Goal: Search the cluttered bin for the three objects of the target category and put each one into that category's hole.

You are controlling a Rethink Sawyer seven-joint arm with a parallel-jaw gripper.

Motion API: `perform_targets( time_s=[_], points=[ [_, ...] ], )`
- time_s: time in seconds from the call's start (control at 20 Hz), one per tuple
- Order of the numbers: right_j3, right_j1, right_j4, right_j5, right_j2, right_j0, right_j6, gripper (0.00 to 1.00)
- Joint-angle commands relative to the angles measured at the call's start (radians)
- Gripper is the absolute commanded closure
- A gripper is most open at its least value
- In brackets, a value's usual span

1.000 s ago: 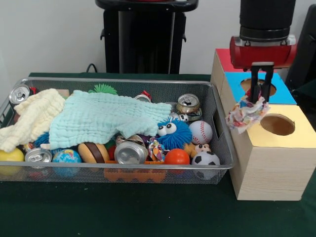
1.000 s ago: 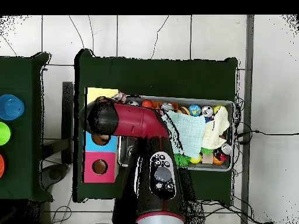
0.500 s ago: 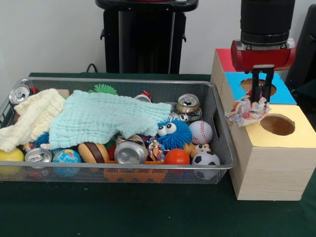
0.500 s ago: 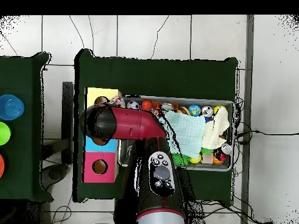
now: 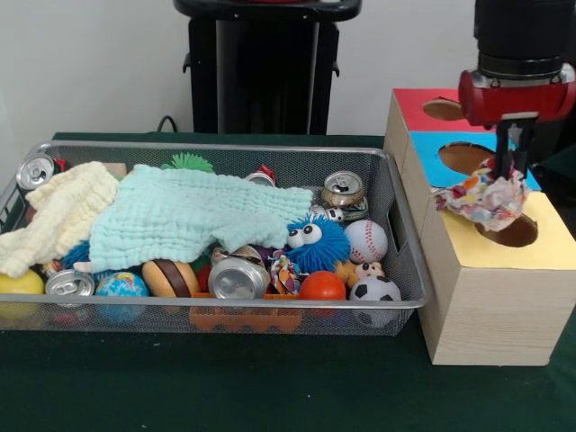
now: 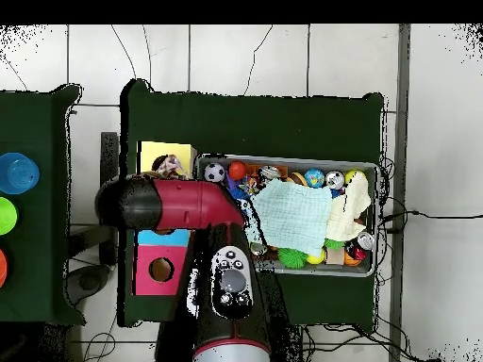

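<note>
The silver wire-mesh bin (image 5: 396, 301) (image 6: 370, 170) holds cloths, cans and balls. My gripper (image 5: 509, 166) is shut on a wrinkly confetti-patterned wad (image 5: 486, 194) (image 6: 170, 167) and holds it just over the yellow-surround hole (image 5: 516, 231) of the largest pale wooden box (image 5: 490, 301). The wad hangs partly over the hole's far rim. A knotted multicolour rope (image 5: 284, 272) lies in the bin between a crushed can and the fuzzy blue ball. In the overhead view the arm (image 6: 179, 203) covers part of the boxes.
A mint cloth (image 5: 184, 216) and a cream cloth (image 5: 58, 216) cover the bin's left half. Silver cans (image 5: 236, 277) (image 5: 343, 187), a baseball (image 5: 366, 240), a soccer ball (image 5: 375, 290) and the fuzzy blue ball (image 5: 317, 243) lie at its right. Blue-surround (image 5: 466, 157) and red-surround (image 5: 443, 109) holes sit behind.
My gripper has carried the wad rightward and toward the yellow-surround hole, from over the yellow-topped box's left edge to just above its hole. The bin's contents have not moved.
</note>
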Motion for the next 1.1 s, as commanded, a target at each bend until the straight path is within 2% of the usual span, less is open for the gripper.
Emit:
perform_targets(
  time_s=[0.05,0.45,1.1],
  points=[
    [0.039,0.017,0.005,0.058,0.001,0.048,0.189,1.00],
    [0.007,0.031,0.026,0.080,-0.019,0.072,0.207,1.00],
    [0.035,0.025,0.030,0.042,-0.016,0.072,0.198,1.00]
  ],
)
